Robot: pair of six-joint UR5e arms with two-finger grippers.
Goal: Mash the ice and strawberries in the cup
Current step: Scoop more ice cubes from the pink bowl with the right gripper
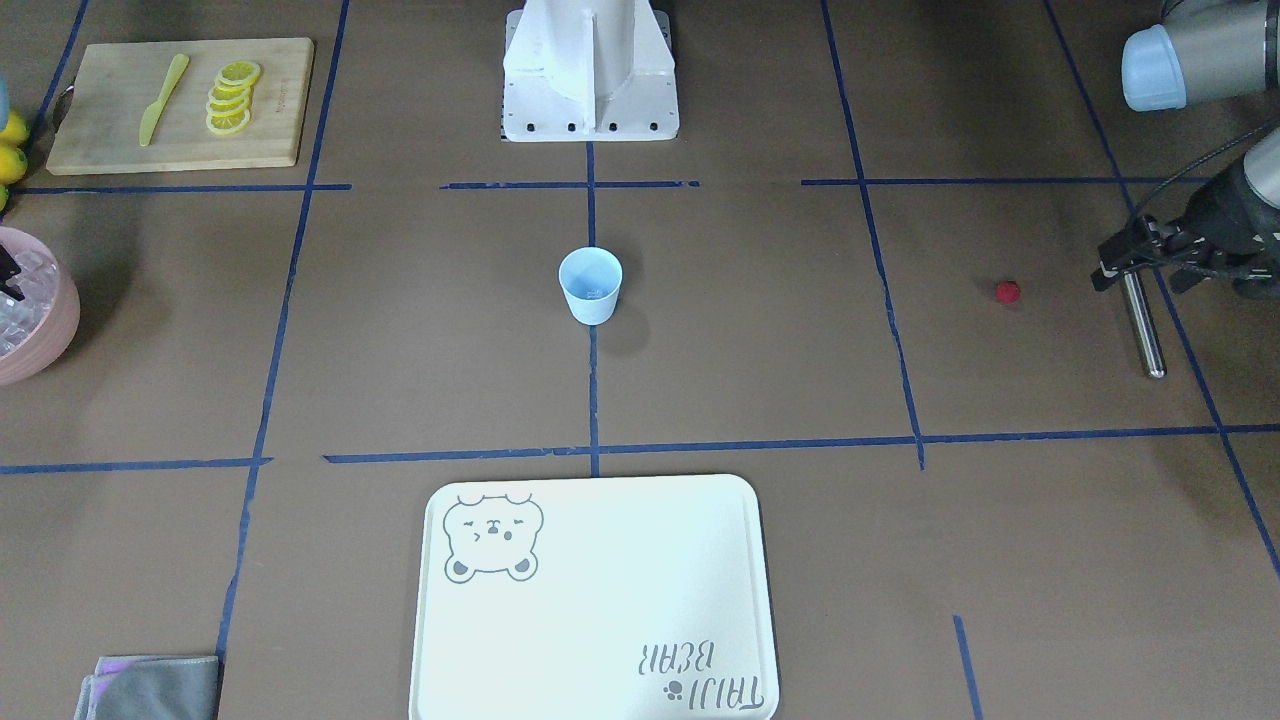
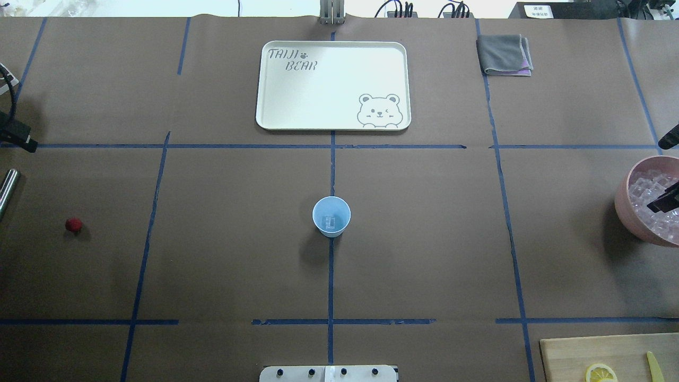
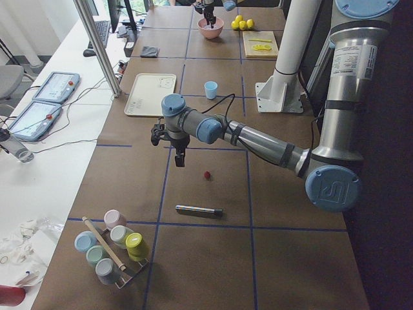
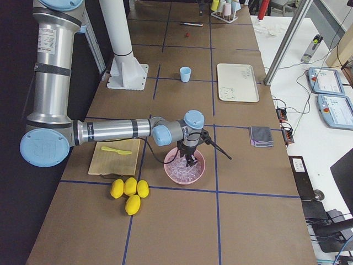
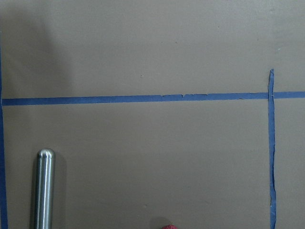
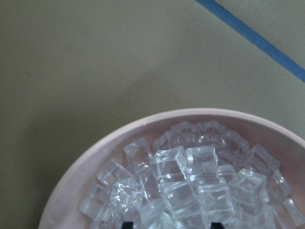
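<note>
The pale blue cup (image 2: 331, 216) stands upright at the table's middle, also in the front view (image 1: 590, 285), with one ice cube (image 2: 331, 222) in it. The red strawberry (image 1: 1007, 292) lies alone on the paper at my left; it also shows in the overhead view (image 2: 74, 224). My left gripper (image 3: 179, 158) hangs above the table, apart from the berry; it is open. My right gripper (image 6: 170, 224) is open, tips down among the ice (image 6: 190, 181) heaped in the pink bowl (image 2: 623, 204).
A steel rod (image 1: 1143, 325) lies beside the strawberry. A white bear tray (image 2: 334, 85) and a grey cloth (image 2: 504, 53) lie at the far side. A cutting board (image 1: 100, 140) holds lemon slices (image 1: 232, 97) and a knife. Whole lemons (image 4: 129, 190) lie near the bowl.
</note>
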